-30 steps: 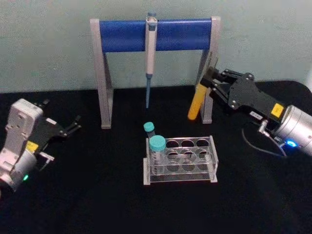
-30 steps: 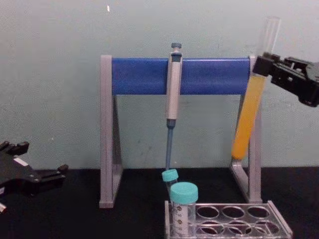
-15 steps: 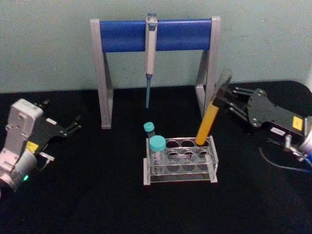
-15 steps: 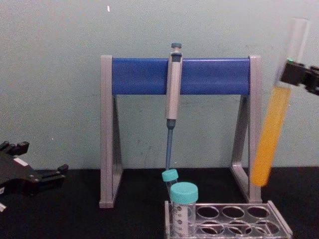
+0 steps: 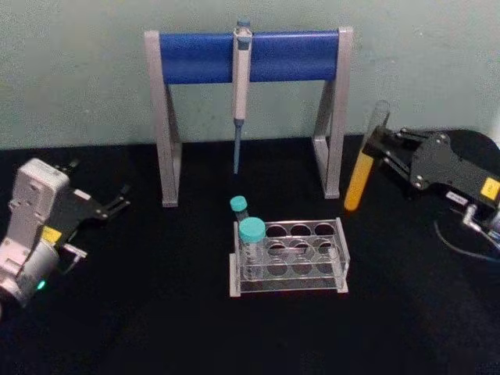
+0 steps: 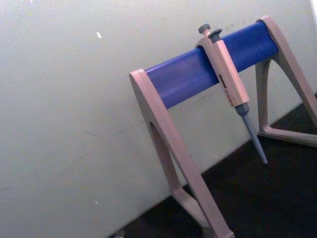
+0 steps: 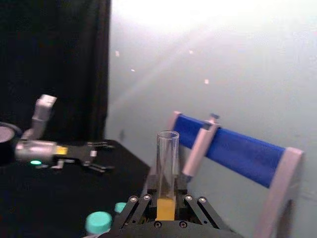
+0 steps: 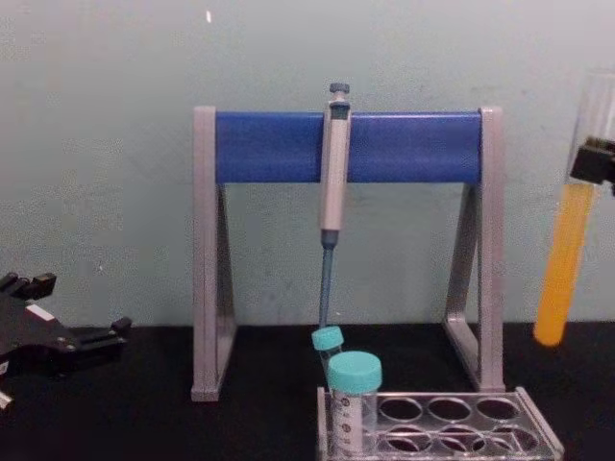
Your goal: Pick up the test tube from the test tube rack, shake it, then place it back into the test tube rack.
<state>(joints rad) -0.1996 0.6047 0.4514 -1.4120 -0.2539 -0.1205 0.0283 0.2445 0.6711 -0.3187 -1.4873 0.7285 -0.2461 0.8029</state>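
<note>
The test tube (image 5: 359, 178) is off the test tube rack (image 5: 290, 286), held in the air to the right of the pipette stand (image 5: 250, 55). Orange-yellow liquid fills its lower length and its open top is clear glass. The right tool (image 5: 376, 142) is clamped on it just above the liquid line. Two teal-capped tubes (image 5: 251, 230) stand at the rack's left end, and what they hold is hard to make out. In the chest view the right edge cuts off the right tool (image 8: 596, 158), and the lower edge cuts off the rack (image 8: 538, 437). There the test tube (image 8: 565, 264) hangs nearly upright with its round bottom above the table, whereas the head view shows it leaning. The right wrist view looks along the tube (image 7: 167, 163) to its open mouth. The left tool (image 5: 119, 200) rests over the table at far left, its fingers spread and holding nothing.
</note>
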